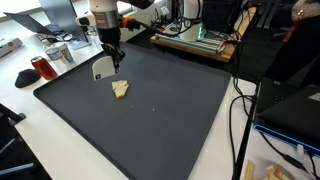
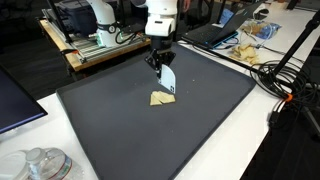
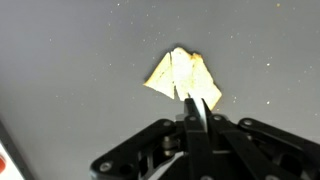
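- Your hand [image 3: 197, 103] is clenched, jaws pressed together, and you cannot make out anything held between them in the wrist view.
- It hangs tips-down over the yellow scrap [image 3: 182, 78]. In the wrist view the scrap lies just ahead of the fingertips, a little to the picture's left, and the tips overlap its near right edge.
- In both exterior views the hand [image 1: 117, 63] [image 2: 162, 68] sits just above the yellow scrap [image 1: 120, 89] [image 2: 163, 97], apparently not touching it, though you cannot be sure.
- The scrap is a crumpled, fan-like piece lying flat. Its wider span runs across the wrist view, from the left point down to the right corner, so its long axis lies crosswise to your approach.
- With only one arm on the rig, no other hand is nearer.
- A pale flat piece [image 1: 102, 68] [image 2: 169, 82] shows just beside the fingers. It hangs at the hand and does not lie on the mat.
- The scrap rests on the dark mat [image 1: 150, 125] [image 2: 120, 135], nearer the robot's end than the middle.
- The mat covers most of the white counter [image 1: 60, 150]. A red container [image 1: 40, 68] stands off the mat, well apart, and cables [image 1: 240, 120] trail along the far side.
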